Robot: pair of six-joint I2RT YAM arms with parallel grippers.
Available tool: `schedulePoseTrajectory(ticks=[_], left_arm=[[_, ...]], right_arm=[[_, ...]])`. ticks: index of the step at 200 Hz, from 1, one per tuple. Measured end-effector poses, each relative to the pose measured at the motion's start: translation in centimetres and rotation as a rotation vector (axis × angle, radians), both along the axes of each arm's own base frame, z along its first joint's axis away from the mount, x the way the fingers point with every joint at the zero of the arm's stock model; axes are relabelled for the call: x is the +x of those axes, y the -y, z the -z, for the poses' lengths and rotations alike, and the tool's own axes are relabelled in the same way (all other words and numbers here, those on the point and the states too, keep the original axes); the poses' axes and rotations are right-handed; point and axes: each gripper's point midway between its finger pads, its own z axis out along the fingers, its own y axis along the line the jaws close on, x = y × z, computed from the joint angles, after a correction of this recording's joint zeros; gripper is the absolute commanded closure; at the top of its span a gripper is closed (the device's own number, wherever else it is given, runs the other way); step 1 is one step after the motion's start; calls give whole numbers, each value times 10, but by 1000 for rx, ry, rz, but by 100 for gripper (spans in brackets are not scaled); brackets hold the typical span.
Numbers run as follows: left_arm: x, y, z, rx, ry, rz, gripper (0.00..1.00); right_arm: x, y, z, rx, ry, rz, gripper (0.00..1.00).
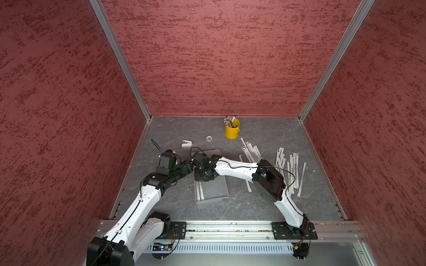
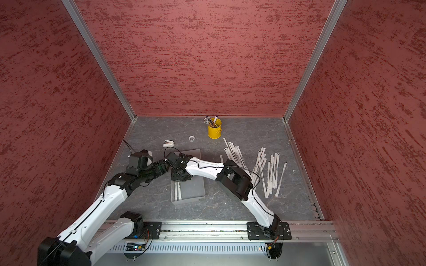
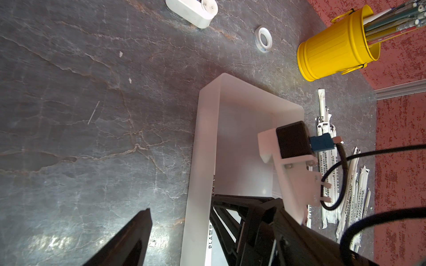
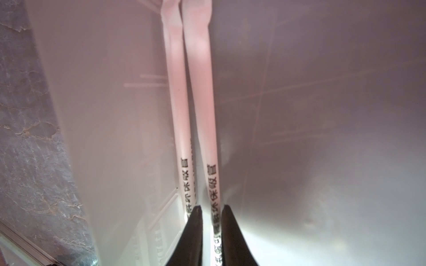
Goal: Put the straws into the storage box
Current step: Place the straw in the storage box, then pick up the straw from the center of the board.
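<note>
On the grey table (image 1: 249, 207) a pale plastic box (image 1: 216, 190) is placed lengthwise. Two straws (image 1: 200, 191) are laid inside it, side by side along its left wall. The right gripper (image 4: 212, 207) is found low inside the box; its fingers (image 4: 196, 230) are set a little apart, one at each side of the straw farther from the wall. The left gripper (image 1: 189, 166) is held open just beside the left wall of the box, and nothing is gripped by it. To the right of the box many more straws are scattered on the table. Farther back a small white piece (image 1: 186, 143) and a tape ring (image 1: 209, 138) are seen, and near the back wall a yellow bucket (image 1: 232, 131) with pens (image 1: 229, 121) is placed
</note>
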Motion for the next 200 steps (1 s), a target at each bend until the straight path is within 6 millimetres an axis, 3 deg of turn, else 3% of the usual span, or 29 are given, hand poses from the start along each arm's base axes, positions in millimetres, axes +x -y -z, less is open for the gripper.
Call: schedulePoseTrajectory(ticks=[21,43,66,82,106,126,162,200], left_arm=[[0,0,-3,4,0,1,14],[2,3,-14,36,21,20,13],[6,31,-36,91,70,115,11],[6,62,-43,115,86,206,10],[2,111,-31,138,56,342,10],[-4,142,-11,140,10,426,10],[-12,177,17,144,-65,521,10],[-13,185,22,143,-83,544,10]], right_arm=[[1,8,-10,-2,16,-10,74],[-4,38,-40,9,42,-11,71],[14,100,-81,2,133,44,68],[36,149,-95,-34,186,106,63],[56,216,-73,-152,180,176,56],[51,247,-43,-246,115,163,56],[53,256,-19,-293,73,122,66],[60,261,-2,-306,56,118,72]])
